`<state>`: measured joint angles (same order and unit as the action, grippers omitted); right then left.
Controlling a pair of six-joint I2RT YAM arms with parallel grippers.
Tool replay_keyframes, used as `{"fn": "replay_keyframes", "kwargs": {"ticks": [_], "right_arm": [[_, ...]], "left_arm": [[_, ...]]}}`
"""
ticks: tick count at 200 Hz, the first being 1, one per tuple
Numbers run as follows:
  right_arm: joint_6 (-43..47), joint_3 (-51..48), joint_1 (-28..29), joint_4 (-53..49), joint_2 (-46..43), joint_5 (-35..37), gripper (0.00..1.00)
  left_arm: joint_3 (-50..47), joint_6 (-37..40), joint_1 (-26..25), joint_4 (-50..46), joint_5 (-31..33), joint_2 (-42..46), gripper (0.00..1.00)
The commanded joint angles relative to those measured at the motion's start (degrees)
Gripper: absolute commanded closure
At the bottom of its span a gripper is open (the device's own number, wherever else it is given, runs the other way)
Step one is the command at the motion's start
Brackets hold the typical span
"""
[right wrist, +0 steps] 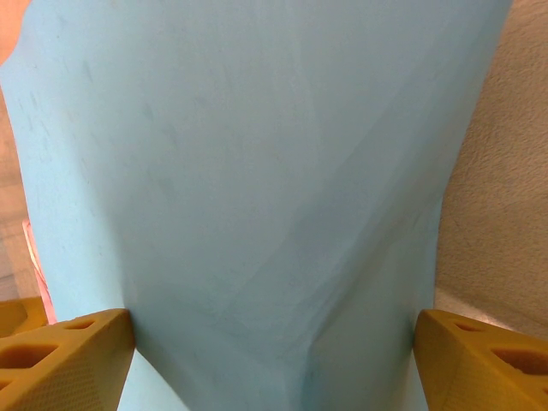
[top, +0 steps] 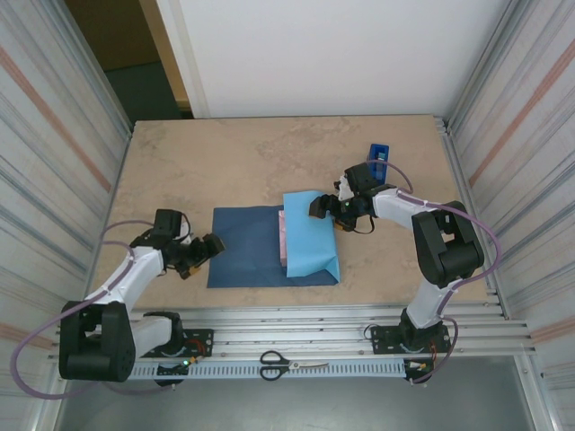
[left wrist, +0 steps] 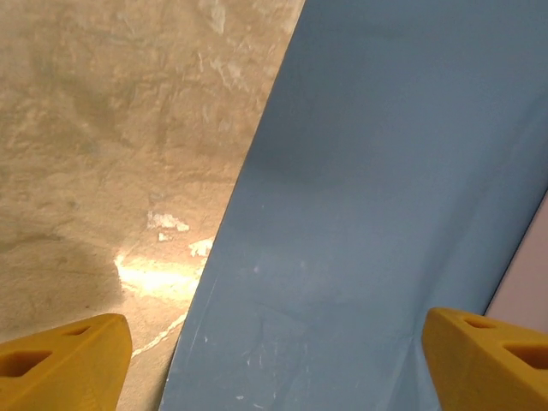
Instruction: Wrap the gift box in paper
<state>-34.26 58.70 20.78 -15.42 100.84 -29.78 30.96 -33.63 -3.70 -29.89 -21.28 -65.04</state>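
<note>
The paper (top: 252,250) lies mid-table with its dark navy face up on the left. Its right part is folded over as a light sky-blue flap (top: 311,235) covering the gift box, of which a thin pink strip (top: 282,239) shows at the flap's left edge. My left gripper (top: 205,250) is open at the sheet's left edge; in the left wrist view its yellow fingertips (left wrist: 64,360) straddle the navy paper's edge, with a pink sliver of box (left wrist: 531,287) at right. My right gripper (top: 325,207) is open at the flap's far right corner, fingers (right wrist: 60,360) either side of the light-blue paper (right wrist: 257,171).
A small royal-blue tape dispenser (top: 378,154) stands behind the right gripper. Scissors (top: 292,364) lie on the metal rail at the near edge. Striped walls (top: 54,153) close in both sides of the beige tabletop (top: 225,166).
</note>
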Motion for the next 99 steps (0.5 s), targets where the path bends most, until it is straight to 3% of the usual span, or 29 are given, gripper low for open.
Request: {"fn": "replay_keyframes", "kwargs": {"ticks": [1, 36, 99], "right_arm": [[-0.2, -2.7, 2.1, -8.0, 3.4, 6.9, 0.17], [-0.2, -2.6, 2.2, -8.0, 3.6, 6.9, 0.17], [-0.3, -2.2, 2.3, -8.1, 3.9, 6.9, 0.17]], "left_arm": [[-1.1, 1.3, 0.3, 1.3, -3.1, -0.3, 0.15], [-1.9, 1.5, 0.3, 4.1, -6.1, -2.0, 0.22], [-1.6, 1.6, -1.2, 5.4, -4.8, -5.2, 0.19]]}}
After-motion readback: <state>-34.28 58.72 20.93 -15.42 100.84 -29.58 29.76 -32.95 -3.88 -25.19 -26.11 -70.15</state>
